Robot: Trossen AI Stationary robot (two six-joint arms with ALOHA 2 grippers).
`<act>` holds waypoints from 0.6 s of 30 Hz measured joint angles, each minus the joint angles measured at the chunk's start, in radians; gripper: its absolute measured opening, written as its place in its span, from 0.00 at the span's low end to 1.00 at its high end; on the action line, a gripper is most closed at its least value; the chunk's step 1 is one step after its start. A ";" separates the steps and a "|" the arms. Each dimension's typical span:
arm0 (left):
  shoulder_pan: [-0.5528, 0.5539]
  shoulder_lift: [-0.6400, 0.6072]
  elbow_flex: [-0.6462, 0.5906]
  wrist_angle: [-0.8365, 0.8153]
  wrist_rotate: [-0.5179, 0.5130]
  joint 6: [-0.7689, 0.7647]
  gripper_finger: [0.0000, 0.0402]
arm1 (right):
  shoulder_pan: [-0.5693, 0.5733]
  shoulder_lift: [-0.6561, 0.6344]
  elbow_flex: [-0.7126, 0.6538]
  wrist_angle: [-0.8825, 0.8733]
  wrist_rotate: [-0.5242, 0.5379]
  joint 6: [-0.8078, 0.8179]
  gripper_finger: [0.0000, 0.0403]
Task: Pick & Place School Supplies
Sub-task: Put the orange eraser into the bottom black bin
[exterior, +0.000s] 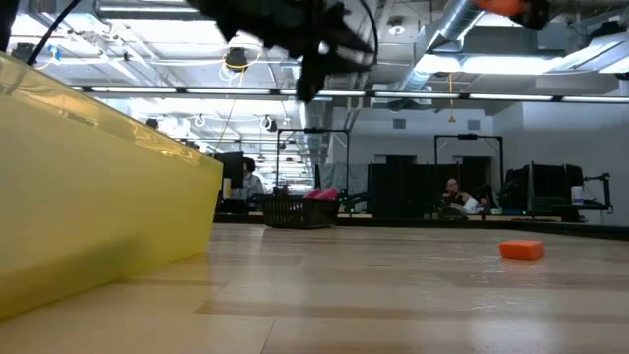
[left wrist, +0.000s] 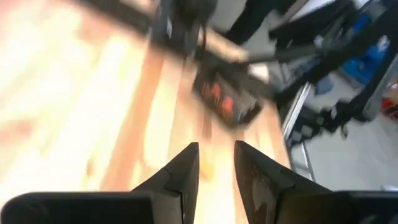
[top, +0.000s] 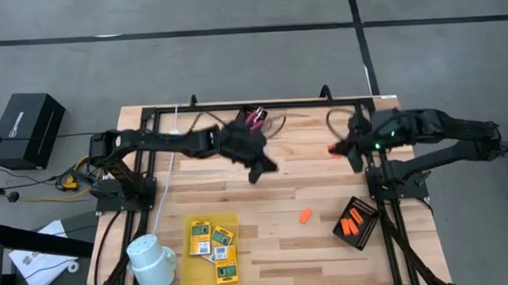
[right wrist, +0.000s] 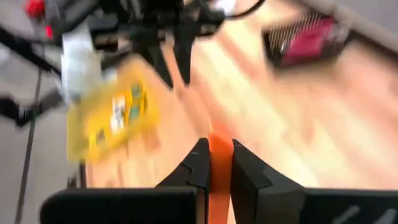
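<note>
My right gripper (right wrist: 217,144) is shut on a stubby orange piece (right wrist: 219,155), high above the table's right half (top: 333,148). Over the table's middle, my left gripper (left wrist: 216,146) hangs open with nothing between its fingers (top: 260,166). Another orange piece (top: 305,215) lies flat on the wood. Several more lie in a small black tray (top: 356,222) at the near right. Yellow-and-green packets (top: 211,243) lie flat in a yellow tray (top: 191,274) at the near left. A pink-handled tool (top: 255,118) sits in a dark basket at the far edge. My right gripper pinches the orange piece between its two fingers, and the piece's end (right wrist: 219,138) sticks out past the fingertips. The fingers slant down toward the table's left. The piece is lifted clear, well above the wood (exterior: 501,8).
A white mug (top: 152,260) stands left of the yellow tray. A black box (top: 26,127) and cables lie on the floor past the table's left edge. Bare wood lies between the two trays and in front of the basket (exterior: 303,208).
</note>
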 joint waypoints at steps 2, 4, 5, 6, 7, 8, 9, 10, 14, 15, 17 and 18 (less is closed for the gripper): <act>-0.024 0.000 -0.062 0.033 -0.004 -0.023 0.24 | 0.054 0.000 -0.018 -0.059 0.000 0.057 0.06; -0.051 0.000 -0.116 0.096 -0.018 -0.048 0.24 | 0.109 0.002 -0.042 -0.102 0.000 0.124 0.06; -0.066 0.000 -0.144 0.129 -0.033 -0.052 0.24 | 0.136 0.001 -0.058 -0.113 0.000 0.162 0.06; -0.083 0.000 -0.169 0.162 -0.053 -0.054 0.24 | 0.164 0.000 -0.078 -0.118 0.001 0.205 0.06; -0.099 0.000 -0.190 0.188 -0.078 -0.055 0.24 | 0.194 0.000 -0.101 -0.129 0.008 0.254 0.06; -0.113 0.000 -0.205 0.214 -0.102 -0.060 0.24 | 0.229 -0.003 -0.126 -0.143 0.021 0.309 0.06; -0.126 0.000 -0.218 0.241 -0.123 -0.071 0.24 | 0.270 -0.014 -0.153 -0.150 0.031 0.364 0.06; -0.136 0.000 -0.229 0.265 -0.141 -0.079 0.24 | 0.312 -0.033 -0.180 -0.156 0.049 0.418 0.06; -0.163 0.000 -0.244 0.290 -0.205 -0.095 0.24 | 0.489 -0.079 -0.298 -0.138 0.103 0.655 0.06; -0.167 0.000 -0.244 0.291 -0.223 -0.096 0.24 | 0.537 -0.081 -0.330 -0.129 0.113 0.721 0.06; -0.167 0.000 -0.244 0.301 -0.238 -0.096 0.24 | 0.625 -0.083 -0.385 -0.098 0.139 0.842 0.06; -0.167 0.000 -0.244 0.307 -0.241 -0.096 0.24 | 0.668 -0.083 -0.409 -0.089 0.147 0.897 0.06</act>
